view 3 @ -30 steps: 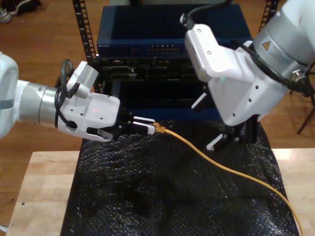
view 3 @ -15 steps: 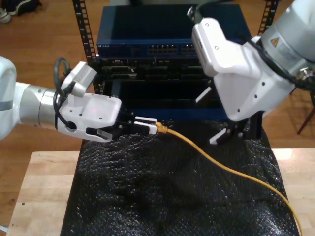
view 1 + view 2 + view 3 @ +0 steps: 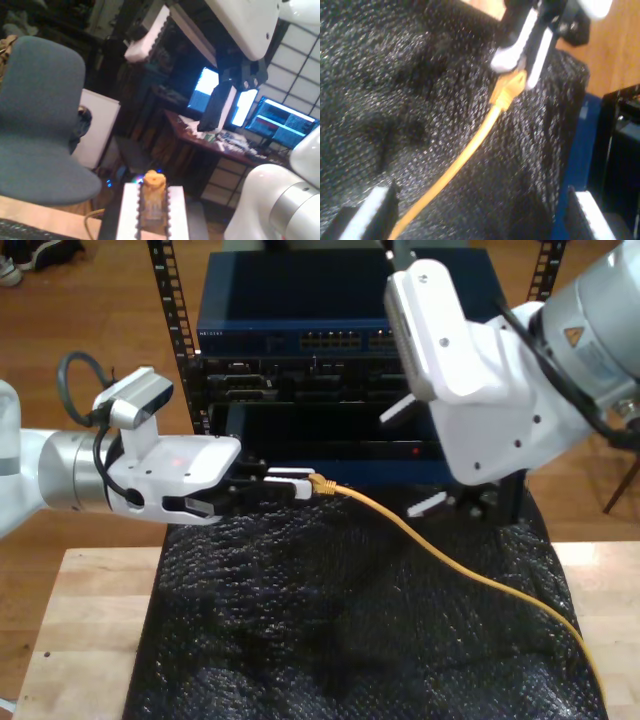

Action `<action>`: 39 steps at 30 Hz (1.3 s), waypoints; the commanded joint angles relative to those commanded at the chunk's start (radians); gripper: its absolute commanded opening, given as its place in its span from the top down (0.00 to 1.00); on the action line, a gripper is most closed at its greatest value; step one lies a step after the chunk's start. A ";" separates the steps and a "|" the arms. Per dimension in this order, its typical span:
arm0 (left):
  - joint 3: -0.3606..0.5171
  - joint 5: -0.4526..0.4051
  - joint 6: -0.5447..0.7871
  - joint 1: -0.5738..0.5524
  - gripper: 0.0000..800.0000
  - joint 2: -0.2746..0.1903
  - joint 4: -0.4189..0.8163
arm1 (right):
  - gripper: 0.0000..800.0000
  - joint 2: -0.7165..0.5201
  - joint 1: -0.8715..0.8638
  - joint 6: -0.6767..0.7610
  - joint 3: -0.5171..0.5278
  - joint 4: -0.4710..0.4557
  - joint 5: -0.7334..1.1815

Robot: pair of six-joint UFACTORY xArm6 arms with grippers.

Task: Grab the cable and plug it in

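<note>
My first hand [image 3: 300,485], at the exterior view's left, pinches the cable [image 3: 440,552] by its plug end above the black mat [image 3: 330,640] (my second hand [image 3: 425,458] hangs spread at the right), so I should keep the plug level and ease it squarely toward the switch ports [image 3: 330,340] at the far side.

no readable text, warning triangle sticker [image 3: 574,337] on arm

Yellow cable [image 3: 450,558] plug-end in my first claw [image 3: 297,483], above black mat [image 3: 330,640].
</note>
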 joint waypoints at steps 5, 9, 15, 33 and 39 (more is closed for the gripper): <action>0.008 0.029 0.000 0.000 0.97 0.009 -0.041 | 0.12 -0.041 0.061 -0.017 0.055 0.000 -0.097; 0.020 0.071 -0.002 0.000 0.97 0.018 -0.083 | 0.12 -0.044 0.084 -0.018 0.061 0.000 -0.114; 0.035 0.118 -0.002 0.000 0.98 0.048 -0.094 | 0.11 -0.046 0.100 -0.020 0.063 0.000 -0.118; 0.031 0.222 -0.028 0.005 0.97 0.109 -0.129 | 0.09 -0.086 0.180 -0.083 0.160 0.002 -0.350; 0.026 0.229 -0.031 0.011 0.98 0.110 -0.133 | 0.09 -0.103 0.189 -0.083 0.186 0.002 -0.399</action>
